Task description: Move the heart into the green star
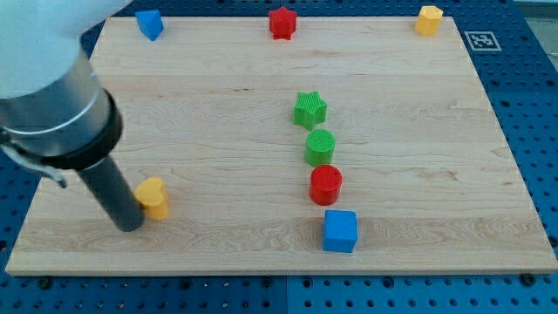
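Jaws were absent on this arm: it ended in a plain dark rod, so nothing was clenched or released, and my tip rested on the board just at the view's left of the yellow heart, touching it or very nearly so; the gap could not be made out.

That heart lay near the board's lower-left part, well apart from the green star, which stood up and to the view's right, about the middle of the wooden board. Directly below the star came a green cylinder, then a red cylinder, then a blue cube, all in a near-vertical line. Along the top edge sat a blue block, a red star and a yellow block, far from the work.

By my judgement the push was only starting. To do it well, the tip needed to sit on the heart's lower-left side, opposite the star, so the shove would run diagonally up and right. The heart's rounded lobes could let it slip off a narrow rod, so small corrections behind its middle seemed wise. The path also wanted to stay above the green cylinder, approaching the star from its left, lest the column be knocked.
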Controlling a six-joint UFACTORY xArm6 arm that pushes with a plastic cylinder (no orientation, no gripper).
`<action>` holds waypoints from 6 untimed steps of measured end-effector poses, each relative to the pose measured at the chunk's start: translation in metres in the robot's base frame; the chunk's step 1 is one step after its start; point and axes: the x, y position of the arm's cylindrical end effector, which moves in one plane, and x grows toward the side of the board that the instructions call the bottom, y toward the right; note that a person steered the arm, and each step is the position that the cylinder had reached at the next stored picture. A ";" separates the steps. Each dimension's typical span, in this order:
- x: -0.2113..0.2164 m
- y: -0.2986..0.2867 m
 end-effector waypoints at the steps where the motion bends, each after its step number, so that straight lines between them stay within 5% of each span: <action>1: -0.001 0.032; 6: -0.072 0.023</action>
